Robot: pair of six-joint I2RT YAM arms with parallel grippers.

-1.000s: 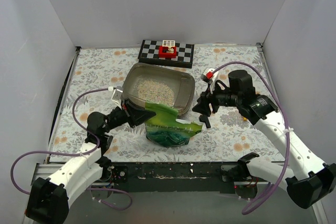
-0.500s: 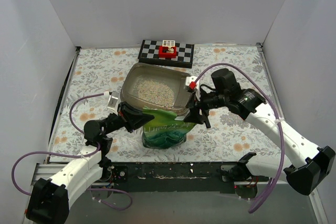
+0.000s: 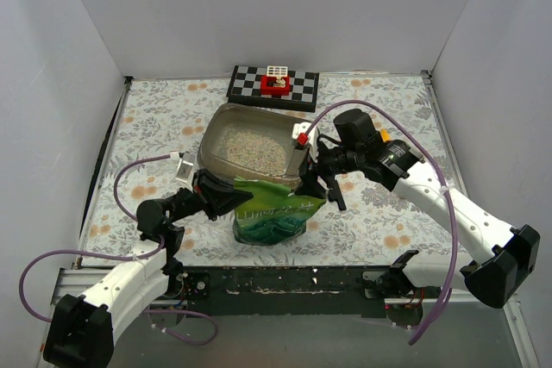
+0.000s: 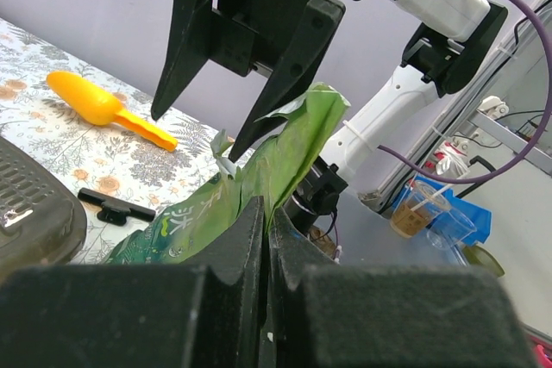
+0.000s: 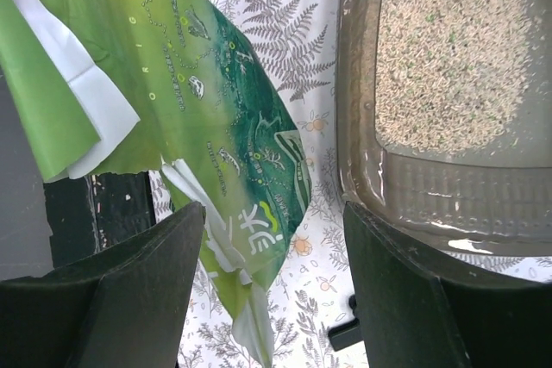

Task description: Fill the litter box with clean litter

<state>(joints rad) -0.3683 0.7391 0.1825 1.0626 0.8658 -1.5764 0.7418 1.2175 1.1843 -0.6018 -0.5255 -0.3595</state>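
The grey-brown litter box [image 3: 304,146] sits mid-table with a pale layer of clean litter [image 3: 250,148] in it. It also shows in the right wrist view [image 5: 431,196], with the litter [image 5: 448,58]. A crinkly green bag [image 3: 272,210] stands upright just in front of the box. My left gripper [image 3: 233,198] is shut on the bag's top left edge [image 4: 293,152]. My right gripper [image 3: 321,189] is open and empty. It hangs over the bag's top right corner [image 5: 198,127], with its fingers either side of the torn edge and not touching it.
A black-and-white checkered board [image 3: 302,86] with a red-and-white object lies behind the box. A yellow-orange scoop [image 4: 90,102] and a small black clip [image 4: 112,206] lie on the floral cloth to the right of the bag. White walls enclose three sides.
The bag is still standing upright in my left gripper. My right arm has swung left and down to the bag's top right corner.
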